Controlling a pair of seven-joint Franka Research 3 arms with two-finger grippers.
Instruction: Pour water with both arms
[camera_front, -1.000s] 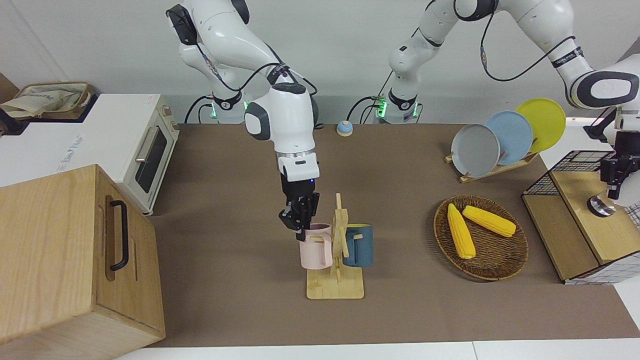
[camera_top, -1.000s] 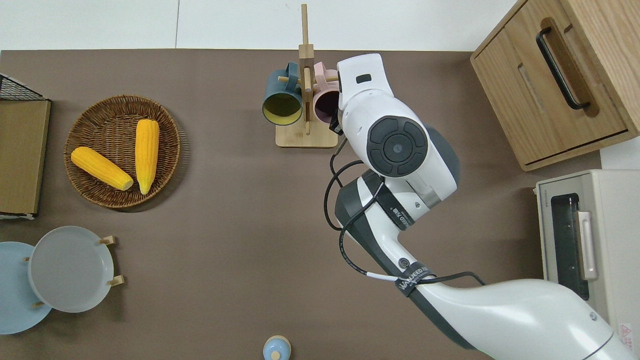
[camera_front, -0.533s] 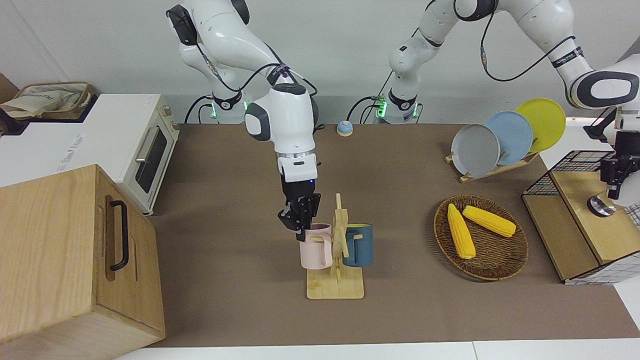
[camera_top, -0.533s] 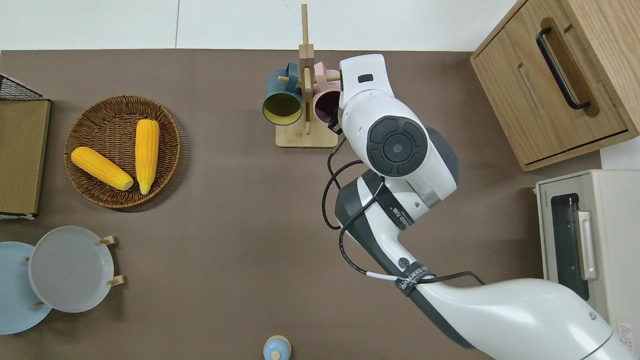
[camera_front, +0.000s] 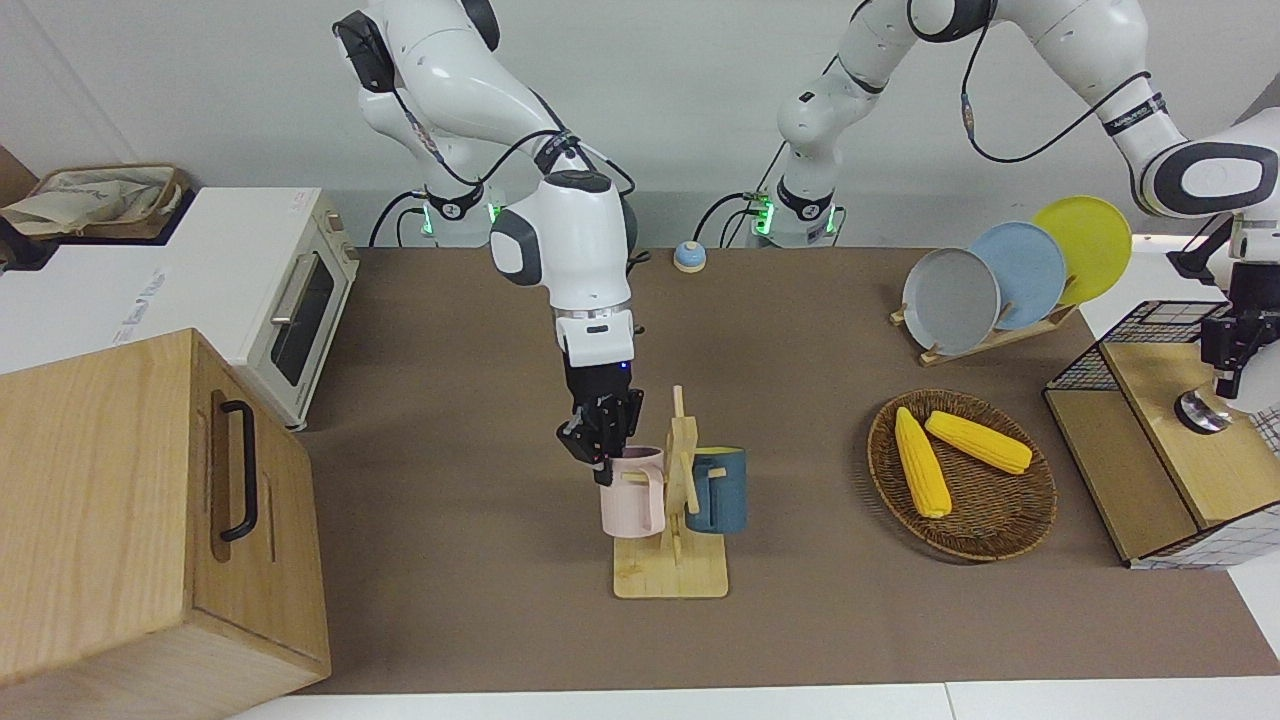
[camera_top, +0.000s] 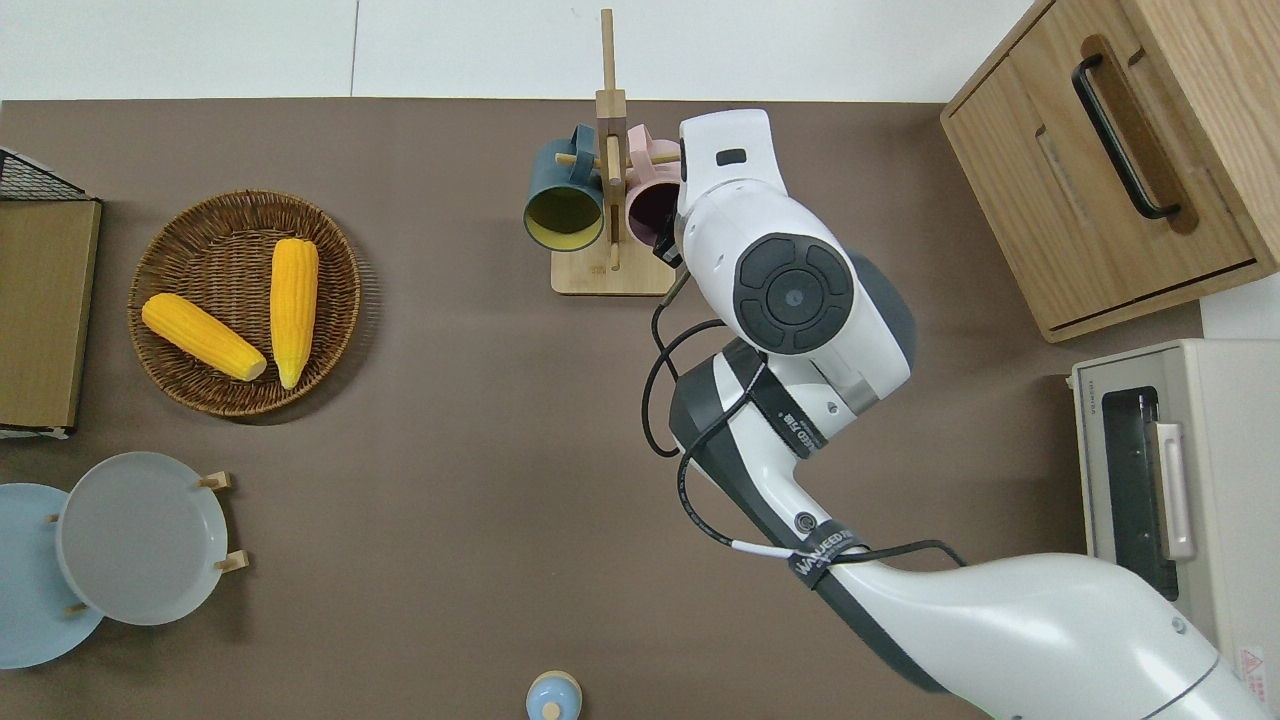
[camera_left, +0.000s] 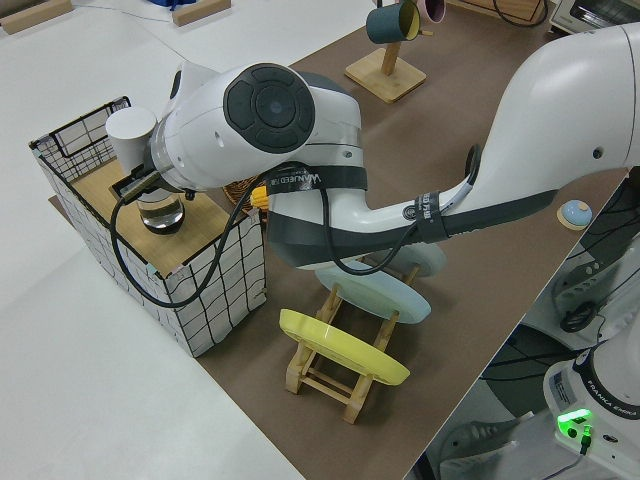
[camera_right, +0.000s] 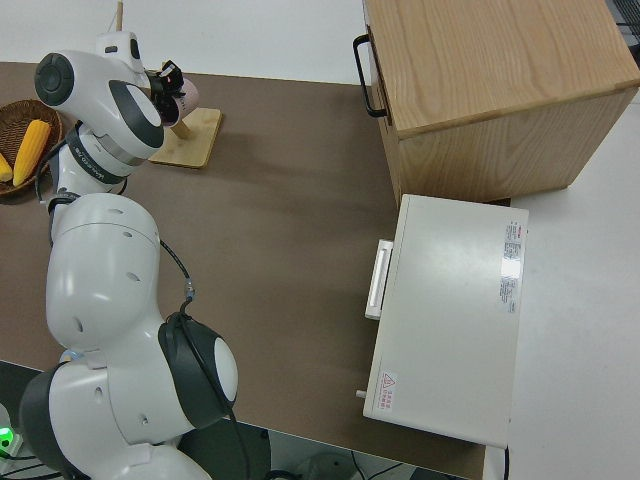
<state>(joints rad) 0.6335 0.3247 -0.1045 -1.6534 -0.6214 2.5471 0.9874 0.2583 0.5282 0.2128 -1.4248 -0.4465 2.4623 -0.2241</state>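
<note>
- Jaws of the right gripper (camera_front: 603, 462) meet the rim of the pink mug (camera_front: 633, 496) on its robot-facing side, one finger apparently inside the rim and one outside; a firm pinch cannot be confirmed.
- Compared with one second ago, the right arm (camera_front: 563, 235) has not moved, and the pink mug sits unchanged on its peg; the gripper has kept its place at the rim.
- Pink mug: hangs by its handle on the wooden mug rack (camera_front: 675, 535), on the side toward the right arm's end of the table, mouth turned toward the robots.
- Blue mug (camera_front: 717, 489): hangs on the opposite peg of the same rack, unchanged.
- Left gripper (camera_front: 1232, 345): holds its earlier station over the wire basket's wooden shelf (camera_front: 1180, 440), above a glass vessel (camera_front: 1201, 411); the state of its jaws cannot be told.
- Wicker tray (camera_front: 1005, 535) with two corn cobs (camera_front: 921, 462) lies between the rack and the basket, unchanged.
</note>
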